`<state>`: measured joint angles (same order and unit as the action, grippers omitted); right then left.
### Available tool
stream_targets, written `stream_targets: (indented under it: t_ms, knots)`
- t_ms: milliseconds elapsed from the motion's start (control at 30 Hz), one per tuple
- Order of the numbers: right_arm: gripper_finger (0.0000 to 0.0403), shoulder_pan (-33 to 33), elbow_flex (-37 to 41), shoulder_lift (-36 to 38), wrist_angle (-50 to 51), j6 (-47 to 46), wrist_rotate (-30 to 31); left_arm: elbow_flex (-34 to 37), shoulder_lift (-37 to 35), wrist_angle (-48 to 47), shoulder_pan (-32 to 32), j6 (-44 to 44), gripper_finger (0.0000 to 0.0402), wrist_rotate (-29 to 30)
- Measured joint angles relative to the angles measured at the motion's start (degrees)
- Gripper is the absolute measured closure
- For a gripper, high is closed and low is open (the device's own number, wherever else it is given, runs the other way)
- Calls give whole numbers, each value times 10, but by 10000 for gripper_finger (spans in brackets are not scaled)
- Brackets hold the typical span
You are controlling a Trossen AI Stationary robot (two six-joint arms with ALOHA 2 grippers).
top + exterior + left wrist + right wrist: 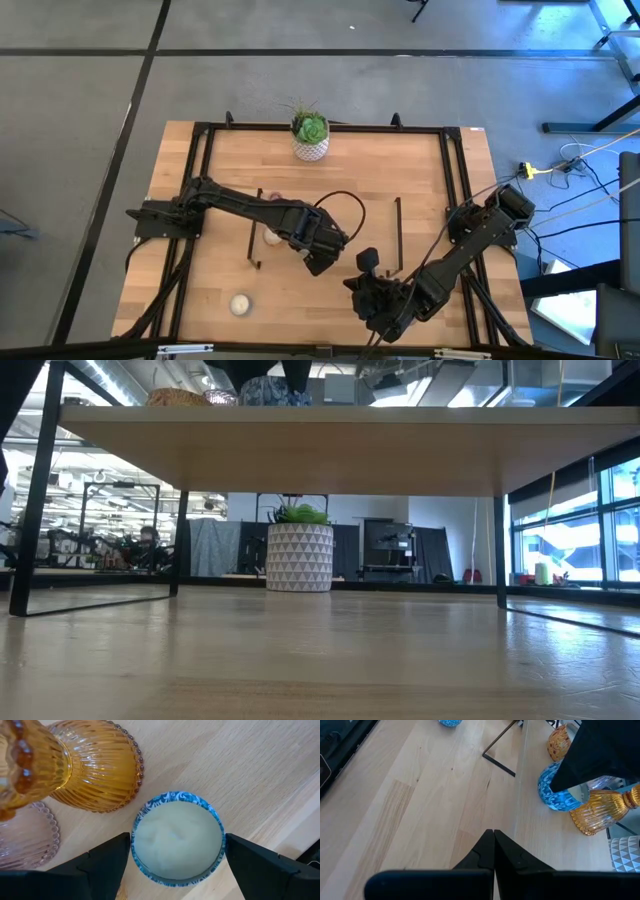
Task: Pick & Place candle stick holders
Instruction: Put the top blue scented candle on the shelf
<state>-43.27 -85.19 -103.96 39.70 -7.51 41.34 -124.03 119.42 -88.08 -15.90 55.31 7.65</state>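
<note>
High view shows the wooden table (pixel 420 180) with a raised shelf. Left hand (pixel 175 862) is spread around a blue-patterned holder (pixel 176 840) with cream wax on that shelf, beside an amber holder (pixel 95 767). Right hand (pixel 494 842), fingers pressed together, hovers nearby.

Two dark jointed arms (pixel 245 207), looped black cable, blocky matte-black claw fingers (pixel 105 865).
</note>
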Motion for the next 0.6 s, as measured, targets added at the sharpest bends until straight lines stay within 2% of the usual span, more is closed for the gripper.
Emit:
stream_targets:
  t_ms: [333,600]
  knots:
    - [403,0,0,0,0,-2,0,0,0,-2,-18,-4,84,0]
    - [403,0,0,0,0,-2,0,0,-1,-18,-28,-11,84,36]
